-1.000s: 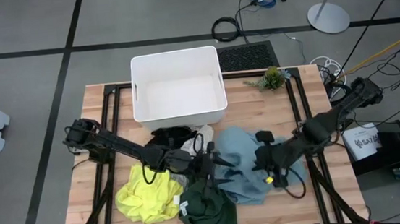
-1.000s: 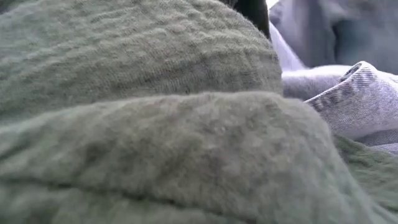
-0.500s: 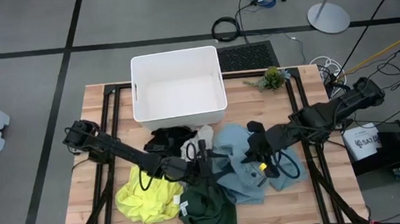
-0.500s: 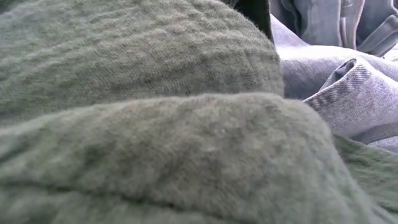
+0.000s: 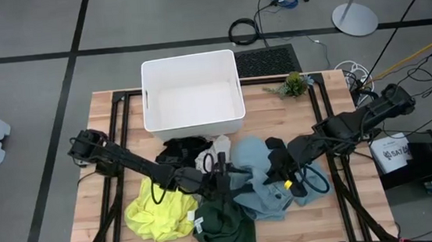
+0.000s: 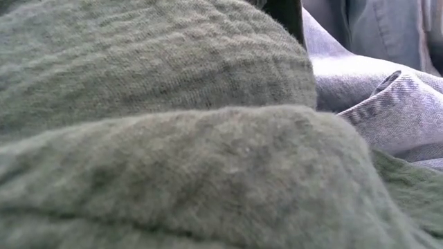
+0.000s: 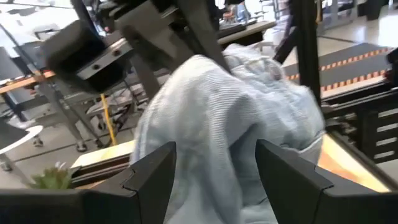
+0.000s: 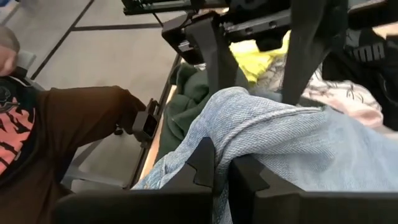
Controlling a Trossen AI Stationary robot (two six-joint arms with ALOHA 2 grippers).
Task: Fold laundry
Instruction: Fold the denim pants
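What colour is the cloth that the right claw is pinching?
Light blue, like faded denim. The right gripper is shut on it; the right wrist view shows it best.

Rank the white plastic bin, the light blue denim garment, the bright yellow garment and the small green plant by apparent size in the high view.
1. White plastic bin
2. Light blue denim garment
3. Bright yellow garment, somewhat smaller than the denim
4. Small green plant

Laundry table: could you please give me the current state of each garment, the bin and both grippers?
light blue garment: bunched up, one edge pinched
right gripper: shut on light blue garment
left gripper: open, facing light blue garment
dark green garment: crumpled heap at the table's front edge
bright yellow garment: crumpled, unfolded
black garment: crumpled near bin
white patterned garment: crumpled, partly covered
white bin: upright, empty
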